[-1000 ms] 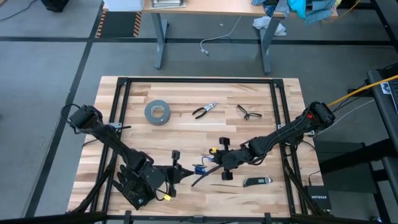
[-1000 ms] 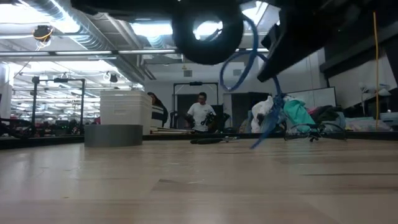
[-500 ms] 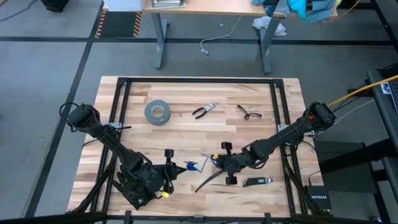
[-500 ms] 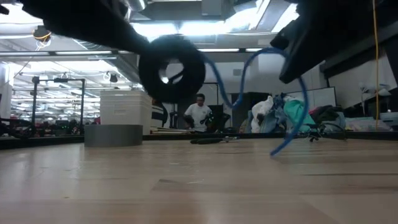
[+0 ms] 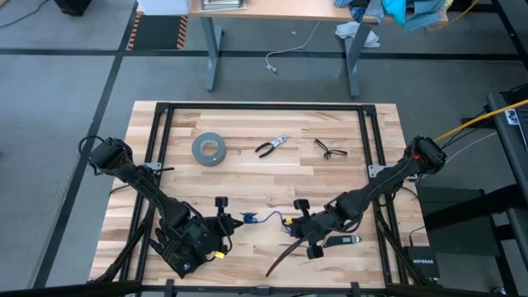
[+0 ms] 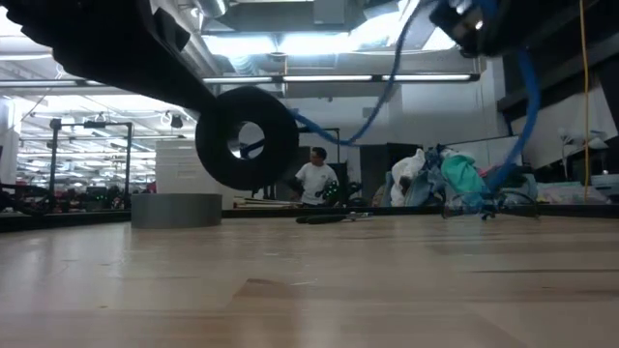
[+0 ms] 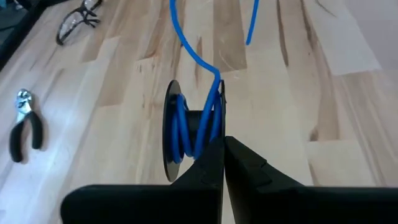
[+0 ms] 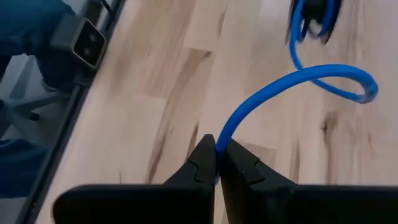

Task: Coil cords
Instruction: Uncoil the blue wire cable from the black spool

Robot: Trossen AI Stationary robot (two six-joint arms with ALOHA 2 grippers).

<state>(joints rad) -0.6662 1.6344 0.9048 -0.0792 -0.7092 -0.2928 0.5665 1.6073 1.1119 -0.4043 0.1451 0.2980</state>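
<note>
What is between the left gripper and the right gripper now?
In the high view, only the blue cord spans between the left gripper and the right gripper, above bare table.

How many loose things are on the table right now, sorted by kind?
Cord spool, in the left pincer: 1
Tape roll: 1
Pliers: 1
Glasses: 1
Small dark tool by the right arm: 1
Black glove under the left arm: 1
Total: 6
</note>
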